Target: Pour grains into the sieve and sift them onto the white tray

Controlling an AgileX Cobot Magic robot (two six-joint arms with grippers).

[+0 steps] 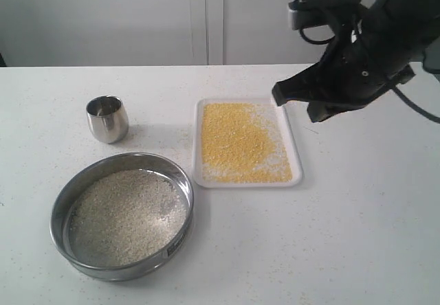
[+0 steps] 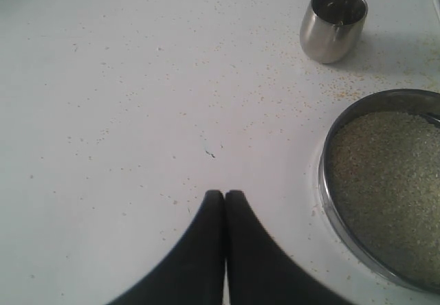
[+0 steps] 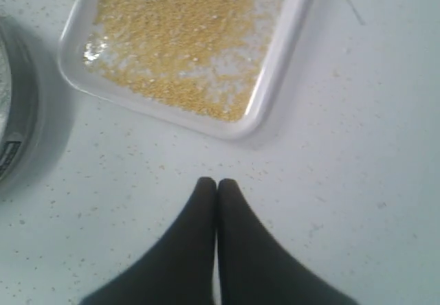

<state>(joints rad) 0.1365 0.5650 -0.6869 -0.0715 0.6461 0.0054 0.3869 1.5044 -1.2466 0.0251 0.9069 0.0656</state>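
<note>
exterior view: whole bench in sight; only the right arm (image 1: 371, 51) shows here.
yellow grains (image 1: 237, 140): fine, spread over most of the white tray's floor, thinner toward its right side and near corner.
pale grains (image 1: 127, 216): coarser, in an even bed on the sieve's mesh; hardly any yellow shows among them.
sieve (image 1: 67, 205): flat on the table at the near left, just beside the tray's near-left corner; no gripper on it. dark label (image 1: 176, 244) on its wall.
white tray (image 1: 298, 167): flat on the table, mid bench, to the right of the sieve; the sieve is beside it, not over it.
steel cup (image 1: 107, 118): upright, behind the sieve, well apart from the tray; looks empty from above.
table (image 1: 357, 236): white, with stray grains around the tray, cup and sieve.
left gripper (image 2: 224, 195): fingers pressed together, nothing between them; above bare table, away from the sieve and cup.
right gripper (image 3: 217, 183): fingers together, empty; raised, just off the tray's edge.
progress, judged: pouring and sifting look done, with the fine fraction on the tray and the coarse held back in the sieve.
left to do, judged: little or nothing, beyond pulling the arms clear.
</note>
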